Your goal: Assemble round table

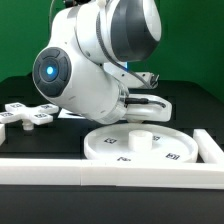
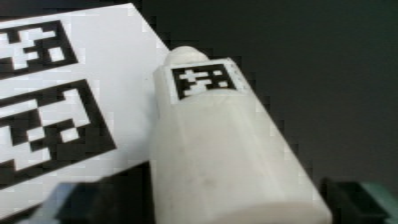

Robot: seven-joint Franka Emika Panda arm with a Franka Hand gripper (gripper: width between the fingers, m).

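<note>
In the wrist view my gripper is closing on the short white post, which lies lengthwise between the dark fingers and shows one square marker near its far end. In the exterior view the large rimmed disc lies flat at the front with a small raised hub in its middle. My gripper hangs just behind and above the disc, and the arm hides the post there. The cross-shaped piece lies on the table at the exterior view's left.
The marker board lies right beside and under the post. A long white border rail runs along the front, and another stands at the exterior view's right. The arm's bulk covers the middle of the table.
</note>
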